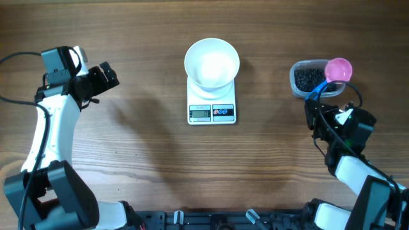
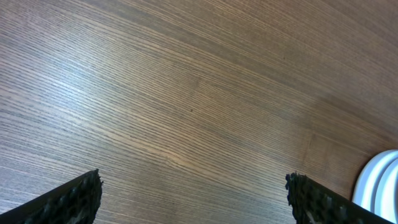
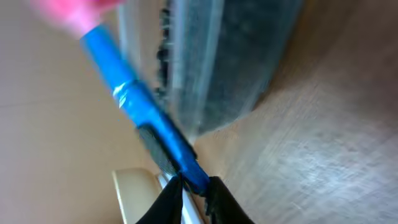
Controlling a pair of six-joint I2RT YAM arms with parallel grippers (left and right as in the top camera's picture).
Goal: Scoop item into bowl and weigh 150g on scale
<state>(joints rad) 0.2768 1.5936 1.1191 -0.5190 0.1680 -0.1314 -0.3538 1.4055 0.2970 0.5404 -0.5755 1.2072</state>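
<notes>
The right gripper (image 3: 186, 186), closed on the blue handle (image 3: 143, 118) of the pink scoop (image 1: 339, 69) over the clear tub (image 1: 297, 86) of black beads (image 1: 308, 78) at the right of the frame, should, I think, dip deep and lift level toward the empty white bowl (image 1: 211, 64) on the scale (image 1: 211, 113) at centre; the left gripper (image 1: 105, 73) stands wide open, empty.

The right wrist view is smeared throughout: the scoop's (image 3: 134, 106) pink head runs off the upper left corner, and the item (image 3: 165, 56) in the tub (image 3: 230, 56) is a dark blur. Overhead, the digits on the scale (image 1: 211, 112) are too small to read. At the lower right of the left wrist view, a white rim (image 2: 380, 186) is cut off and cannot be identified.
</notes>
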